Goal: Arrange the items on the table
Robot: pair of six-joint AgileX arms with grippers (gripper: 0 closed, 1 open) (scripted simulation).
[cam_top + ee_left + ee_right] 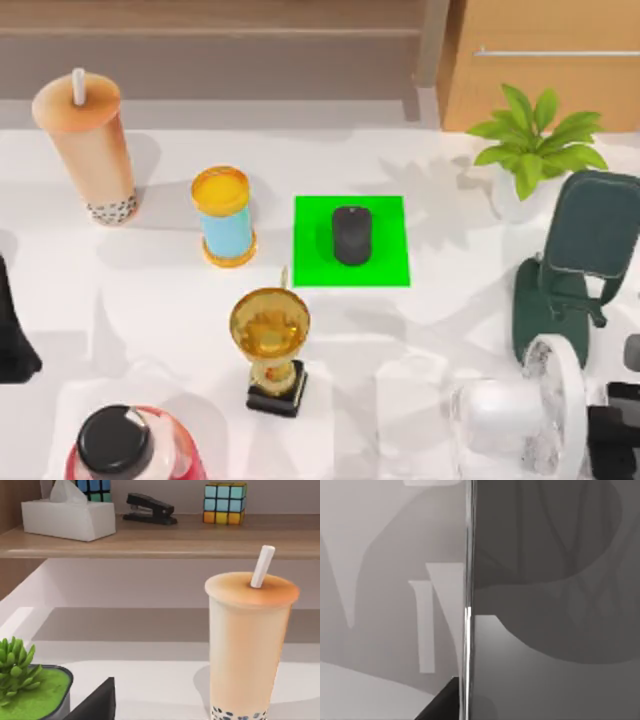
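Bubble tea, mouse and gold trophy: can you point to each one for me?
Bubble-tea cup (93, 150), top view, on its tan side wall.
Computer mouse (351, 235), top view, on the middle of its black back.
Gold trophy (270, 324), top view, on the inside of its bowl.

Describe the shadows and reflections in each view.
Top view: soft leafy shadows from the potted plant fall across the glossy table; the bubble-tea cup casts a faint shadow rightward. Left wrist view: the cup throws a soft grey shadow at its base. Right wrist view: broad grey shadow bands, with one bright vertical glint on a thin edge.
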